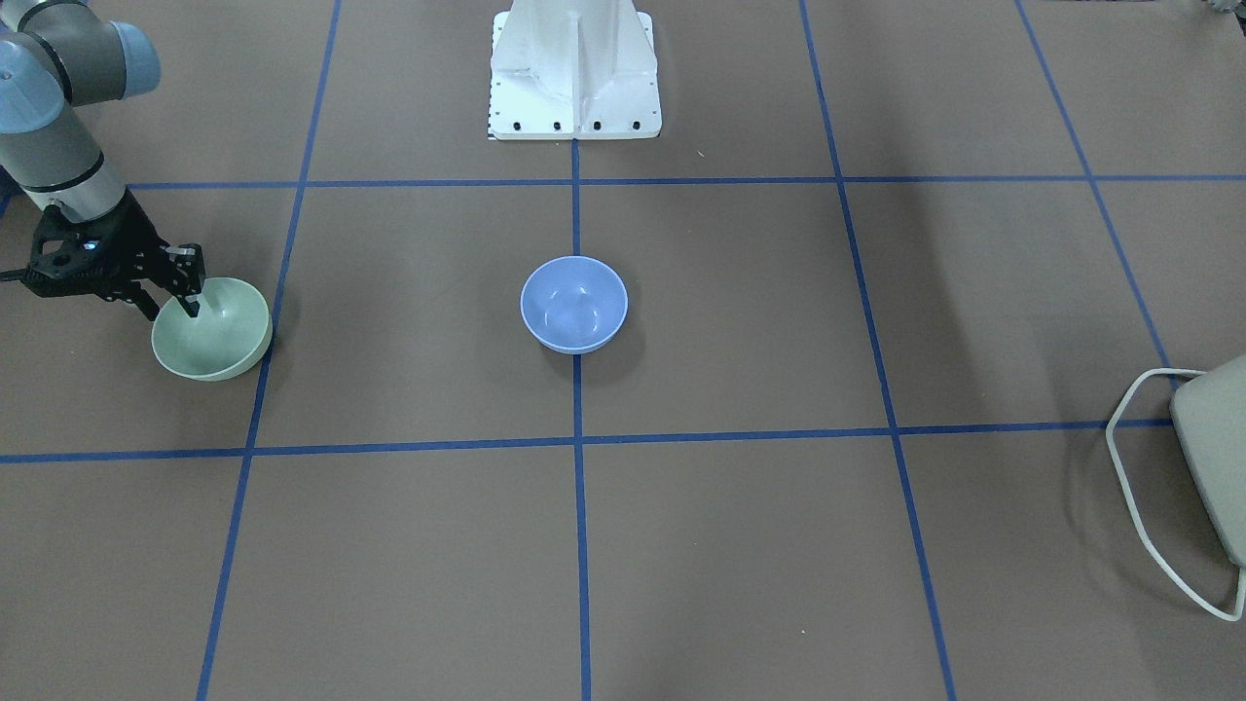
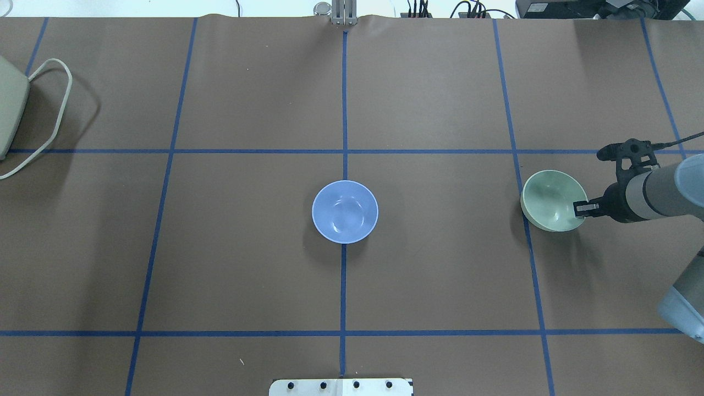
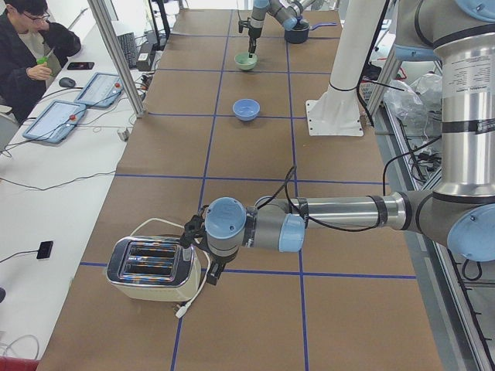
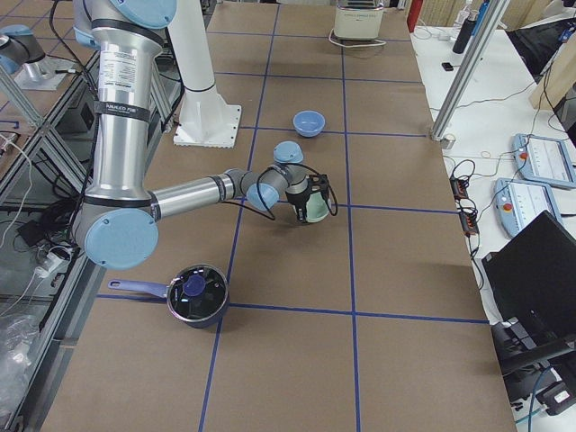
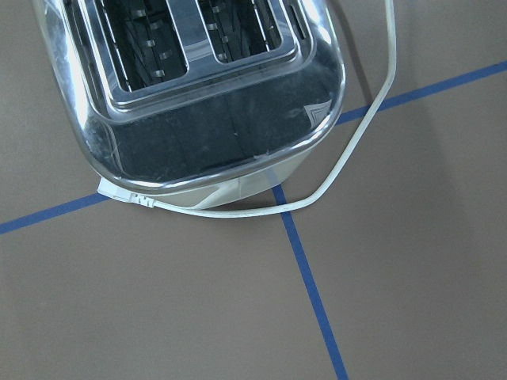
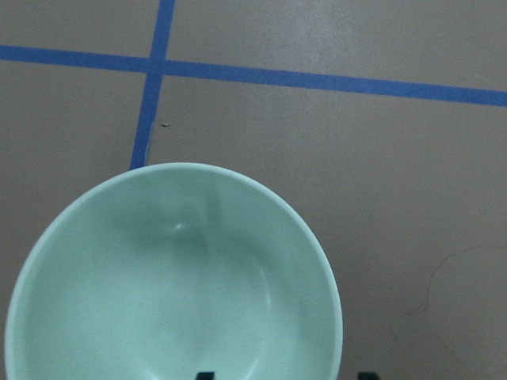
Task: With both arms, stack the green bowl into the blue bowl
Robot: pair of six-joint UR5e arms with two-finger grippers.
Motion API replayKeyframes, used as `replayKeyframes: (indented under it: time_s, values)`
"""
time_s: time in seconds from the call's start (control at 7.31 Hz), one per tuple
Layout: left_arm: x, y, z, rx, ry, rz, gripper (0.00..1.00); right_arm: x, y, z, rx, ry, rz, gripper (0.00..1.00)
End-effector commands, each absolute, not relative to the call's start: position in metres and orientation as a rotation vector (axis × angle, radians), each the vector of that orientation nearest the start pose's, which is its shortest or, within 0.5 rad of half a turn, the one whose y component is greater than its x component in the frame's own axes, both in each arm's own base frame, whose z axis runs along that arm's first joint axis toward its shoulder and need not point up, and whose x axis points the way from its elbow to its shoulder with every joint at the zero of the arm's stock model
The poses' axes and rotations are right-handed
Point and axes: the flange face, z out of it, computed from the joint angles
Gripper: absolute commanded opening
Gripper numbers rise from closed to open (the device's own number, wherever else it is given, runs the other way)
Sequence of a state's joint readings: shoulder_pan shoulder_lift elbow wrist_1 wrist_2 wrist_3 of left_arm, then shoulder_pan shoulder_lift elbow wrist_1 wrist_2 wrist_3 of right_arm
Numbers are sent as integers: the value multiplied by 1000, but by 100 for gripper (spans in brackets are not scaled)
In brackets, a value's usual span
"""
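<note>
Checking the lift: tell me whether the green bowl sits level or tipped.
Level: the green bowl sits upright on the table, its rim between the right gripper's closing fingers.

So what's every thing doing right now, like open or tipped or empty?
green bowl: upright, rim between the right end effector's closing fingers
blue bowl: upright, empty, untouched
toaster: slots empty, unplugged
pot: lid on
left end effector: above the toaster, open

From across the table, the beige toaster (image 1: 1212, 458) ran off the right edge, only a corner showing. The right wrist view cut the pale mint-green plastic bowl (image 6: 170, 277) at the bottom. The left arm's black gripper (image 3: 199, 251) was wide open.
</note>
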State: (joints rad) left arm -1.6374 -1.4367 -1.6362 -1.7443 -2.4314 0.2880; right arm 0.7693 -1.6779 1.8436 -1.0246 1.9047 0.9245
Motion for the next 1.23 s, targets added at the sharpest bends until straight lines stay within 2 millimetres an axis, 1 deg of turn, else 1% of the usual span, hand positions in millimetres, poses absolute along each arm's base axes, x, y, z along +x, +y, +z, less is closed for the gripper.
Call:
replayKeyframes:
  time_s: [0.0,0.14,0.27,0.41,0.55,0.68,0.82,0.96,1.09]
  values:
    - [-87,-433,666,247,832,250,99,-269,-412,517,225,-760,15,0]
    - [-87,-432,671,239,833,246,99,-263,-414,508,237,-775,23,0]
    - [-87,-432,674,226,834,233,99,-262,-420,502,244,-784,31,0]
    - [-87,-432,671,210,838,190,99,-266,-430,486,256,-806,38,0]
    - [-87,-430,663,154,835,42,99,-264,-443,461,242,-866,57,0]
    - [-89,-431,653,139,809,-29,99,-267,-458,419,215,-917,105,0]
    - [-89,-426,657,131,810,-35,99,-279,-471,365,193,-928,153,0]
    - [-88,-425,657,130,810,-36,99,-314,-467,309,140,-948,192,0]
    - [-88,-425,656,132,809,-34,99,-362,-456,258,102,-963,212,0]
